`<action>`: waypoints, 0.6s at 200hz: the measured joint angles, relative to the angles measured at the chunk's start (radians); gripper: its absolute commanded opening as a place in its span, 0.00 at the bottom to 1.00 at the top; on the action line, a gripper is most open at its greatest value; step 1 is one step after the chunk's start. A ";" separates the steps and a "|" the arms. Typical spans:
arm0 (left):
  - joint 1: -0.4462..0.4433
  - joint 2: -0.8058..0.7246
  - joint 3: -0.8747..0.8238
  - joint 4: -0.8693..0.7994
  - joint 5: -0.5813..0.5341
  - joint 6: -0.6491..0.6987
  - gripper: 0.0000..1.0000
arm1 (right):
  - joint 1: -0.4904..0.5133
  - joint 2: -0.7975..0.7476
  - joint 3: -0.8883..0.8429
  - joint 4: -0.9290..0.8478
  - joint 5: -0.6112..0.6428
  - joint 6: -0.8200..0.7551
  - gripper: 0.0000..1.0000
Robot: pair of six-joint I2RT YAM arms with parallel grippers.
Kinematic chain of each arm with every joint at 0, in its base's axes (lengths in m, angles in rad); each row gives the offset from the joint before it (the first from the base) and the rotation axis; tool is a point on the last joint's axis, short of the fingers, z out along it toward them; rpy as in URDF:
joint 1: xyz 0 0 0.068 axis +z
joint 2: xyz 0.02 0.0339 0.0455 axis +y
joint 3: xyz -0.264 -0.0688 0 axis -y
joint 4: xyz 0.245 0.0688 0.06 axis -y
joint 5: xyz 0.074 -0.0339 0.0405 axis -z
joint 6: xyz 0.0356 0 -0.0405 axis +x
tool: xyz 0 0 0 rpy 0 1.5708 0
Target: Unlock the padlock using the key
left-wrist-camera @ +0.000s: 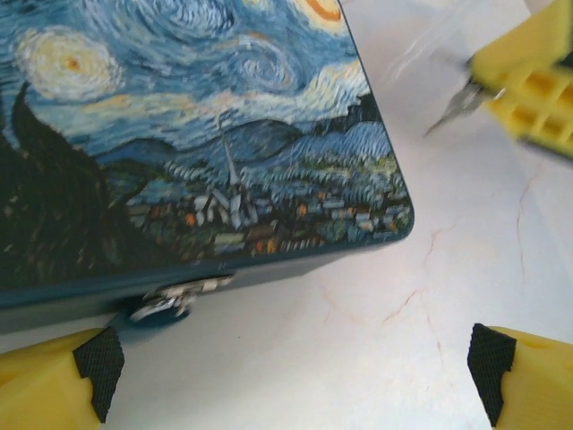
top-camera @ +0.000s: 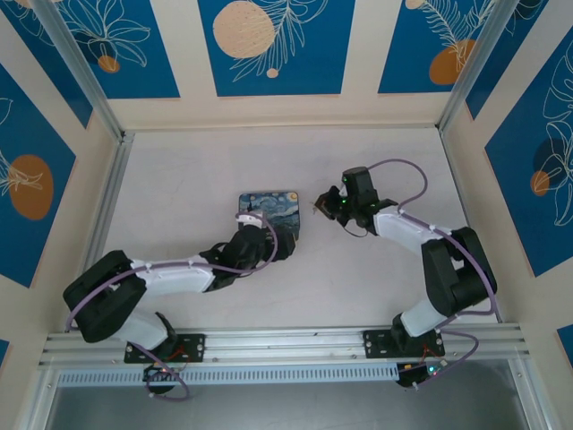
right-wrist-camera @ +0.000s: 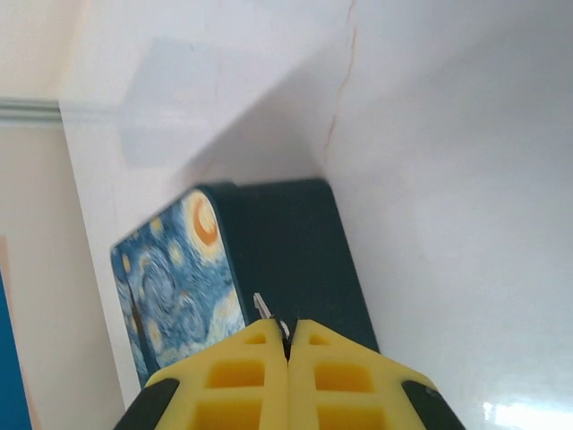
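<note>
The tiny padlock point(left-wrist-camera: 163, 305), blue-bodied with a thin metal shackle, hangs from the clasp on the near side wall of the painted tin point(left-wrist-camera: 197, 134). My left gripper point(left-wrist-camera: 291, 381) is open just in front of that wall. Its yellow fingers point(left-wrist-camera: 49, 381) stand wide apart, and the padlock is just above the left one. My right gripper point(right-wrist-camera: 288, 327) is shut on the key point(right-wrist-camera: 263, 307), whose thin tip sticks out past the fingertips. It hovers beside the tin's right corner, apart from the tin. The key's tip point(left-wrist-camera: 455, 107) points toward the tin.
The painted tin point(top-camera: 267, 211) lies mid-table between my left gripper point(top-camera: 273, 235) and my right gripper point(top-camera: 322, 204). White tabletop point(top-camera: 358, 287) spreads around it. Padded walls and metal rails point(top-camera: 107, 197) enclose the area on three sides.
</note>
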 measured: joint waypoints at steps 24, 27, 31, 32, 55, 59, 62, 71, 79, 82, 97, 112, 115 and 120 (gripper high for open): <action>0.030 -0.076 -0.071 0.000 0.042 0.054 1.00 | -0.033 -0.010 0.037 -0.025 0.003 -0.022 0.00; 0.039 -0.085 -0.083 0.001 0.056 0.062 1.00 | -0.034 -0.008 0.043 -0.028 0.002 -0.023 0.00; 0.050 -0.095 -0.094 0.001 0.062 0.069 1.00 | -0.033 -0.006 0.054 -0.031 -0.003 -0.026 0.00; 0.055 -0.098 -0.098 0.002 0.068 0.072 1.00 | -0.033 -0.005 0.056 -0.032 -0.003 -0.026 0.00; 0.151 -0.127 -0.155 0.010 0.158 0.126 0.98 | -0.018 0.031 0.123 -0.023 -0.041 -0.030 0.00; 0.166 -0.127 -0.161 0.010 0.173 0.135 0.98 | -0.015 0.041 0.133 -0.017 -0.050 -0.029 0.00; 0.178 -0.127 -0.165 0.011 0.186 0.142 0.98 | -0.013 0.048 0.140 -0.013 -0.054 -0.029 0.00; 0.208 -0.126 -0.173 0.011 0.227 0.166 0.96 | -0.003 0.075 0.162 0.002 -0.072 -0.023 0.00; 0.221 -0.125 -0.174 0.012 0.261 0.189 0.94 | 0.007 0.099 0.174 0.017 -0.087 -0.015 0.00; 0.226 -0.124 -0.173 0.014 0.271 0.196 0.93 | 0.010 0.107 0.178 0.022 -0.091 -0.014 0.00; 0.233 -0.110 -0.170 0.027 0.330 0.238 0.89 | 0.029 0.155 0.188 0.052 -0.116 0.003 0.00; 0.233 -0.078 -0.159 0.039 0.383 0.264 0.85 | 0.047 0.197 0.189 0.071 -0.133 0.021 0.00; 0.233 -0.071 -0.157 0.040 0.392 0.273 0.85 | 0.051 0.206 0.189 0.072 -0.136 0.024 0.00; 0.233 -0.058 -0.153 0.047 0.403 0.275 0.84 | 0.055 0.215 0.189 0.075 -0.140 0.029 0.00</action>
